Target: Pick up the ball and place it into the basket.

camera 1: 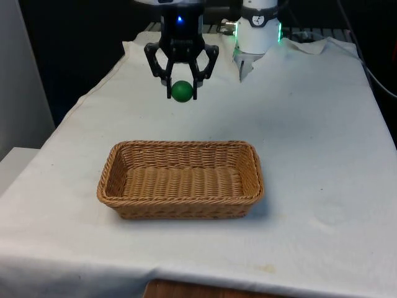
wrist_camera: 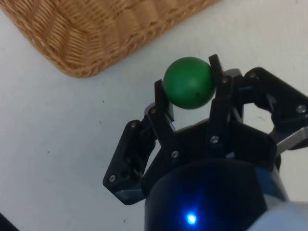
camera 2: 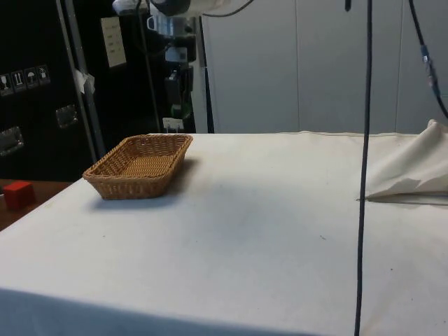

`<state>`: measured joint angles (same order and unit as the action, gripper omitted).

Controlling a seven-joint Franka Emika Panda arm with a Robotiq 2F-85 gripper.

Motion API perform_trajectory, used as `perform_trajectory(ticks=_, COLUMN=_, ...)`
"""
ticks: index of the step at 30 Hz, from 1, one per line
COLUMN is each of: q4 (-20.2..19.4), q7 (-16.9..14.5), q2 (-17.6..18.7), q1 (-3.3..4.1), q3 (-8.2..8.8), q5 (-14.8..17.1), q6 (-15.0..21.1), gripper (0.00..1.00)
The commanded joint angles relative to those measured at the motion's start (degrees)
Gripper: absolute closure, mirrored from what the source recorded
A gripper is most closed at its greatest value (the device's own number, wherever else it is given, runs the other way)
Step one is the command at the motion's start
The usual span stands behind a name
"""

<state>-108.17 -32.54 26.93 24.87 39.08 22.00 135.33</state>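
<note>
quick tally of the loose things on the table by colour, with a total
green: 1, the ball, held in the gripper above the cloth
tan/brown: 1, the wicker basket, nothing inside it
total: 2

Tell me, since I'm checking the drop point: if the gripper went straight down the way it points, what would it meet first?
Probably the white cloth, not the wicker basket: the gripper, shut on the green ball, hangs just outside the basket's rim, though depth is unclear.
</note>
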Motion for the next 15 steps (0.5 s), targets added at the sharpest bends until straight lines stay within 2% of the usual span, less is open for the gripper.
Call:
perform_trajectory(ticks=1, q4=0.80, q7=0.46, q2=0.63, q1=0.06, q3=-0.11, q5=-0.06, q6=-0.34, gripper=0.99)
perform_trajectory(ticks=2, q4=0.00, q7=0.00, q2=0.00, q1=0.00, q3=0.00, q5=0.00, q6=0.00, gripper=0.99)
perform_trajectory(ticks=8, q4=4.18, q7=1.26, q2=3.09, q1=-0.17, q3=-1.20, q5=0.40, q6=-0.86, gripper=0.99)
perform_trajectory(ticks=9, q4=5.44, q7=1.20, q2=4.18, q1=-0.52, q3=-1.72, q5=0.92, q6=-1.15, gripper=0.99)
perform_trajectory(ticks=13, q4=7.22, q7=0.86, q2=5.90, q1=-0.86, q3=-2.12, q5=2.06, q6=-1.78, gripper=0.99)
perform_trajectory(ticks=15, q4=9.05, q7=0.11, q2=7.73, q1=-1.20, q3=-2.23, q5=3.78, q6=-2.46, gripper=0.99)
